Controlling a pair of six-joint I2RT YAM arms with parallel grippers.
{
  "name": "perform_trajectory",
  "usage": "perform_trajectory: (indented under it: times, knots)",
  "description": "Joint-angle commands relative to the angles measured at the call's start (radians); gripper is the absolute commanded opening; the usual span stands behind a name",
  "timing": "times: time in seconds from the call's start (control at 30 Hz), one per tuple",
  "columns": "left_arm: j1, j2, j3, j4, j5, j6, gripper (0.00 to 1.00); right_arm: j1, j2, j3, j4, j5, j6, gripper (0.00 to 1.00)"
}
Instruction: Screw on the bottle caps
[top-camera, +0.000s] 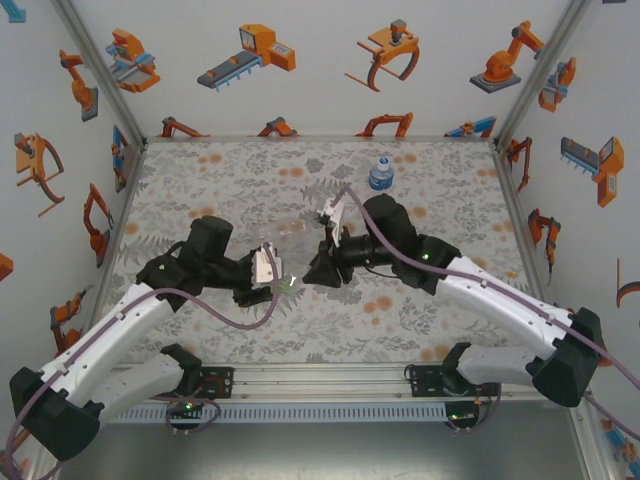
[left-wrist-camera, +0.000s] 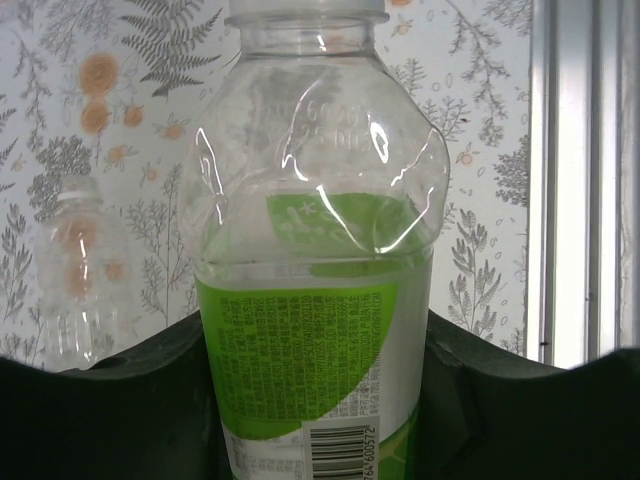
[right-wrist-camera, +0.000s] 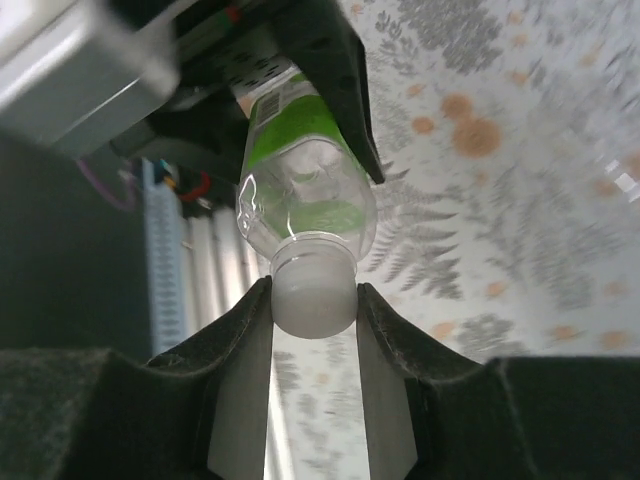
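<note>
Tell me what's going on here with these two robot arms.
The left gripper is shut on the green-label bottle, holding it by its body. The right gripper pinches a white cap that sits on that bottle's neck, so this looks like the screwing-on step. How far the cap is threaded cannot be told. A blue-label bottle stands at the far side of the table, and a plain clear bottle lies apart.

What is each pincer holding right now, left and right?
Left pincer: closed on the green-label bottle.
Right pincer: closed on the white cap, at that bottle's mouth.
</note>
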Motion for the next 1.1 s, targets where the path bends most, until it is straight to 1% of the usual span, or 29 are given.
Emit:
perform_trajectory:
  times: [0.0, 0.07, 0.13, 0.2, 0.27, 0.33, 0.43, 0.47, 0.53, 0.6, 0.63, 0.67, 0.73, 0.9, 0.97, 1.07]
  knots:
    - [-0.009, -0.032, 0.000, 0.107, 0.034, -0.009, 0.00, -0.036, 0.042, -0.046, 0.117, -0.096, 0.454, 0.00]
    - [-0.009, -0.037, -0.007, 0.113, 0.031, -0.010, 0.00, -0.049, 0.046, -0.086, 0.216, -0.103, 0.635, 0.00]
    - [-0.009, -0.039, -0.013, 0.119, 0.032, -0.015, 0.00, -0.060, 0.047, -0.121, 0.280, -0.080, 0.793, 0.00]
    - [-0.010, -0.037, -0.014, 0.122, 0.028, -0.021, 0.00, -0.080, 0.055, -0.144, 0.295, -0.063, 0.957, 0.00]
    - [-0.008, -0.034, -0.014, 0.127, 0.022, -0.023, 0.00, -0.102, 0.069, -0.160, 0.297, -0.072, 1.119, 0.00]
    - [-0.008, -0.029, -0.015, 0.133, 0.015, -0.026, 0.00, -0.123, 0.076, -0.176, 0.296, -0.069, 1.239, 0.00]
    - [-0.011, -0.019, -0.013, 0.136, 0.016, -0.033, 0.00, -0.127, 0.078, -0.216, 0.348, -0.040, 1.312, 0.00]
    - [-0.010, -0.016, -0.014, 0.134, 0.018, -0.033, 0.00, -0.127, 0.079, -0.221, 0.338, -0.032, 1.311, 0.00]
    - [-0.010, -0.015, -0.013, 0.132, 0.019, -0.033, 0.00, -0.127, 0.073, -0.217, 0.309, -0.017, 1.281, 0.07]
    - [-0.011, -0.016, -0.014, 0.132, 0.019, -0.032, 0.00, -0.127, 0.058, -0.189, 0.243, 0.009, 1.206, 0.20]
    - [-0.010, -0.014, -0.014, 0.132, 0.020, -0.032, 0.00, -0.129, 0.051, -0.157, 0.179, 0.027, 1.136, 0.32]
    - [-0.010, -0.013, -0.013, 0.132, 0.023, -0.030, 0.00, -0.130, 0.045, -0.135, 0.153, 0.036, 1.076, 0.39]
    - [-0.010, -0.007, -0.012, 0.132, 0.029, -0.029, 0.00, -0.143, 0.032, -0.115, 0.162, 0.024, 0.957, 0.44]
    - [-0.011, 0.002, -0.009, 0.118, 0.031, -0.021, 0.00, -0.214, -0.015, -0.069, 0.121, 0.000, 0.743, 0.49]
    - [-0.011, -0.002, -0.009, 0.111, 0.031, -0.017, 0.00, -0.240, -0.031, -0.051, 0.107, -0.024, 0.668, 0.50]
    - [-0.011, -0.003, -0.014, 0.106, 0.059, -0.002, 0.00, -0.259, -0.048, -0.023, 0.102, -0.054, 0.529, 0.51]
